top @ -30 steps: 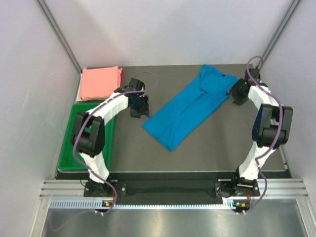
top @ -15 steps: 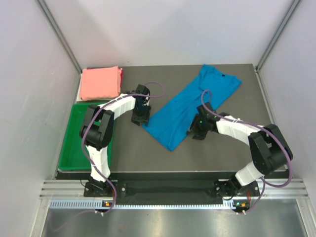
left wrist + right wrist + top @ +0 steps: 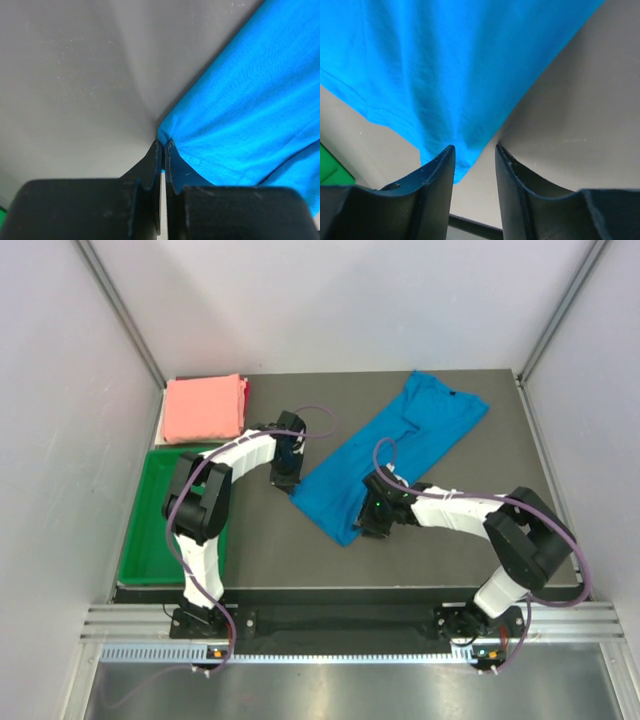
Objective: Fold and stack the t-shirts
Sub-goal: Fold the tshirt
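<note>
The blue t-shirt point(image 3: 400, 445) lies folded in a long diagonal strip across the dark table. Its collar end is at the back right and its hem end at the near middle. My left gripper point(image 3: 291, 483) is down at the hem's left corner, and in the left wrist view it point(image 3: 163, 144) is shut on that corner of the blue cloth point(image 3: 250, 115). My right gripper point(image 3: 368, 523) is at the hem's near corner. In the right wrist view it point(image 3: 474, 150) stands open, with the tip of the blue shirt point(image 3: 460, 75) between its fingers. The pink t-shirt point(image 3: 205, 408) lies folded at the back left.
A green tray point(image 3: 140, 540) sits along the table's left side, below the pink shirt, with the left arm reaching over it. A corner of the green tray point(image 3: 330, 170) shows in the right wrist view. Grey walls close in the table point(image 3: 270, 550) on three sides.
My left gripper has shut on the blue shirt's left hem corner. The right arm swept from the back right down along the shirt to its near corner, jaws narrowing.
</note>
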Tool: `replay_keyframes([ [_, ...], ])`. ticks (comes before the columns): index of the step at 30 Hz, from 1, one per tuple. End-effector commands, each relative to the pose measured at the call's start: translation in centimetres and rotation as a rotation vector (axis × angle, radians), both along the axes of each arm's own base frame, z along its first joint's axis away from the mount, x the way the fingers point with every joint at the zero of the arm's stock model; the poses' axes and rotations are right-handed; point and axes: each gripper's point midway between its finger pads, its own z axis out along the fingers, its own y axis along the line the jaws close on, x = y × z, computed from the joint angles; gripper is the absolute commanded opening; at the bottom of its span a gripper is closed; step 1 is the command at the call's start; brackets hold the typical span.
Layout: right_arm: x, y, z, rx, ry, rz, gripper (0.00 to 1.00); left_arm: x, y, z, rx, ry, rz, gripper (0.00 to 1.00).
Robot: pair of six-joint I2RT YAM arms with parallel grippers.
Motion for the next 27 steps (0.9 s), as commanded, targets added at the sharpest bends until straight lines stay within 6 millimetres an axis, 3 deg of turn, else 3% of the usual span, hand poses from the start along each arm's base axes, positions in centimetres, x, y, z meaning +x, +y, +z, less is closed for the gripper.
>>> replay_keyframes([
  [1, -0.4, -0.4, -0.9, -0.044, 0.009, -0.037, 0.38, -1.9, 2.0, -1.3, 0.077, 0.08, 0.014, 0.0],
  [3, -0.2, -0.2, -0.8, -0.035, -0.005, -0.029, 0.35, -2.3, 1.4, -1.3, 0.04, 0.095, 0.016, 0.0],
  [4, -0.1, -0.5, -0.9, -0.051, -0.01, -0.023, 0.28, -2.4, 1.2, -1.2, 0.028, 0.099, 0.031, 0.0],
  [6, -0.1, -1.1, -0.8, -0.092, -0.011, -0.011, 0.0, -2.8, 1.0, -1.2, -0.001, 0.106, 0.054, 0.0],
  [11, -2.2, -4.5, -0.7, -0.208, 0.009, 0.033, 0.0, -4.7, -0.5, -0.4, -0.11, 0.162, 0.065, 0.0],
  [14, -4.1, -6.8, -0.7, -0.248, 0.014, 0.049, 0.0, -6.6, -1.6, 0.4, -0.193, 0.19, 0.052, 0.01],
  [18, -6.6, -9.4, -0.8, -0.266, 0.023, 0.051, 0.0, -9.9, -3.7, 2.0, -0.339, 0.217, 0.029, 0.14],
  [21, -8.5, -11.0, -0.8, -0.266, 0.037, 0.047, 0.0, -12.3, -4.9, 3.0, -0.442, 0.258, 0.028, 0.14],
  [25, -10.6, -12.9, -0.7, -0.266, 0.049, 0.045, 0.0, -15.0, -6.2, 3.3, -0.458, 0.272, -0.007, 0.44],
  [27, -11.5, -13.8, -1.0, -0.284, 0.063, 0.043, 0.0, -16.5, -6.9, 3.7, -0.455, 0.261, -0.038, 0.51],
])
